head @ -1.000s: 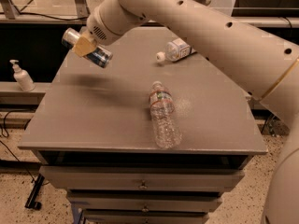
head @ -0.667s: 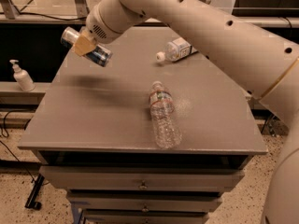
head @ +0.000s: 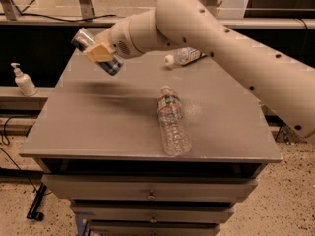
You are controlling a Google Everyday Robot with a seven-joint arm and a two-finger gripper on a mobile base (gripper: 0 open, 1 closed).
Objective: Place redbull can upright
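1. End effector (head: 101, 52) hangs above the surface (head: 98, 127) near its back left corner, tan fingers clamped on the redbull can (head: 113, 66), which is off the surface and tilted, silver top up-left, blue end down-right
2. To do this step well, I judge the wrist should turn until the can stands vertical, then lower it onto the left part of the surface, letting go only once the base sits flat
3. Keep it well apart from the clear water bottle (head: 172, 124) lying on its side toward the front edge, and from the white-capped bottle (head: 184, 57) lying near the back edge
4. Whether either bottle holds liquid I cannot tell; the drawers (head: 147, 191) beneath are shut, contents hidden
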